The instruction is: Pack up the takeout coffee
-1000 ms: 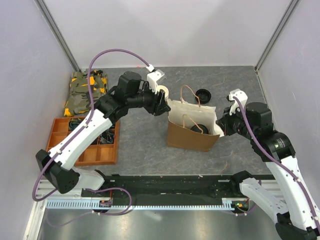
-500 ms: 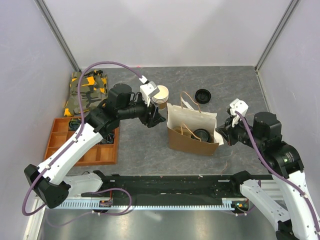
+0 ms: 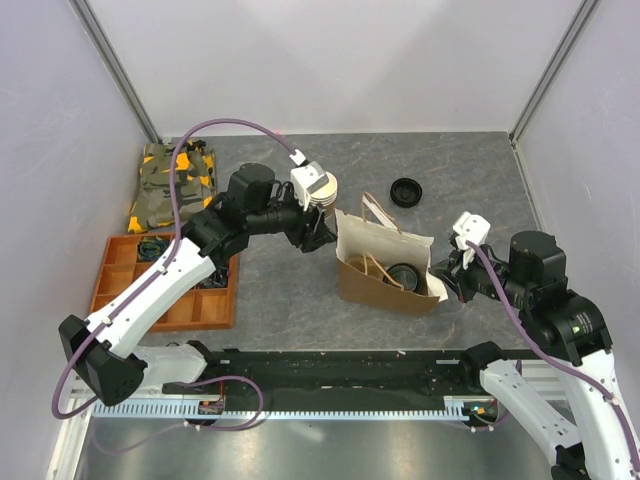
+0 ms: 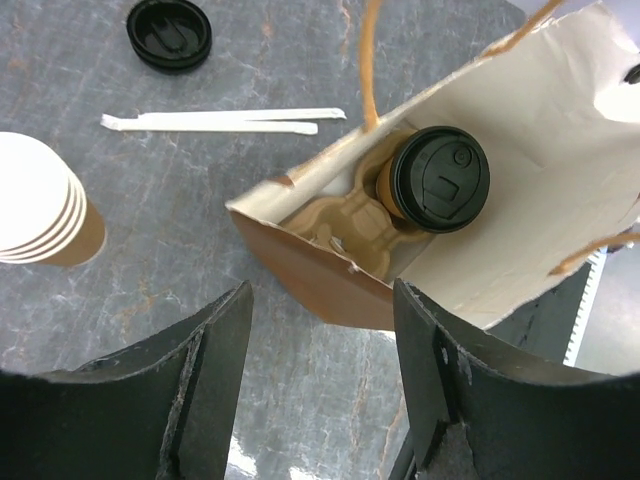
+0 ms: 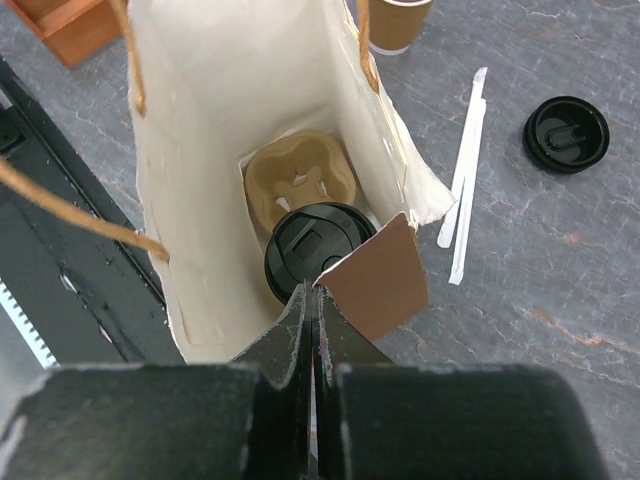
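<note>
Inside paper bag (image 3: pixel 380 287), takeout coffee (image 4: pixel 437 180) sits in pulp carrier (image 4: pixel 335 215). R tool (image 5: pixel 312 295) pinches bag rim, prob. to hold mouth open. L tool (image 4: pixel 320 305) spread, empty, beside bag.

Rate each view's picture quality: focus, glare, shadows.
Top external: soft, even light, sharp throughout. Left wrist: the lidded cup is crisp, the left gripper dark and soft-edged. Right wrist: the paper bag's white lining is bright, not blown out; the right gripper blurs.
</note>
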Controlling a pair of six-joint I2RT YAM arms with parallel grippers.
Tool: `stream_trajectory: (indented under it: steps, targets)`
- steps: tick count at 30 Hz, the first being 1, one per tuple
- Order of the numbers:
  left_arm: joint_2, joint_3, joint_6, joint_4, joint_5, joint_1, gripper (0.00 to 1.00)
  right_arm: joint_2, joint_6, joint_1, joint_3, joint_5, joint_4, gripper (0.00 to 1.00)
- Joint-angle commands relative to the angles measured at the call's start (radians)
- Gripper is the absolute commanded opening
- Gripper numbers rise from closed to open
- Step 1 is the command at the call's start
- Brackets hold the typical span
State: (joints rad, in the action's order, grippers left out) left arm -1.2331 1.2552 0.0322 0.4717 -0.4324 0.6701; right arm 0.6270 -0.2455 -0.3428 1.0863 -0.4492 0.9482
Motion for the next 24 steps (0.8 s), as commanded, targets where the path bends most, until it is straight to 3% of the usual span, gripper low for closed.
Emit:
stream_trajectory:
  steps: [1,13,16,19,24]
  targets:
    - [-0.002,0.027,-0.023,-0.001,-0.02,0.019,0.65,-0.018,-0.051,0.004,-0.002,-0.051,-0.008,0.0]
    - [-0.075,0.102,-0.121,0.054,0.007,0.039,0.64,-0.026,-0.109,0.002,0.001,-0.103,0.014,0.0]
    - [-0.083,0.104,-0.135,0.073,0.023,0.043,0.57,-0.032,-0.117,0.002,0.0,-0.105,0.02,0.0]
    - [-0.071,0.095,-0.13,0.077,0.023,0.048,0.42,-0.033,-0.12,0.004,0.0,-0.105,0.021,0.0]
    - [-0.031,0.085,-0.114,0.091,0.018,0.055,0.25,-0.033,-0.127,0.002,-0.002,-0.114,0.023,0.0]
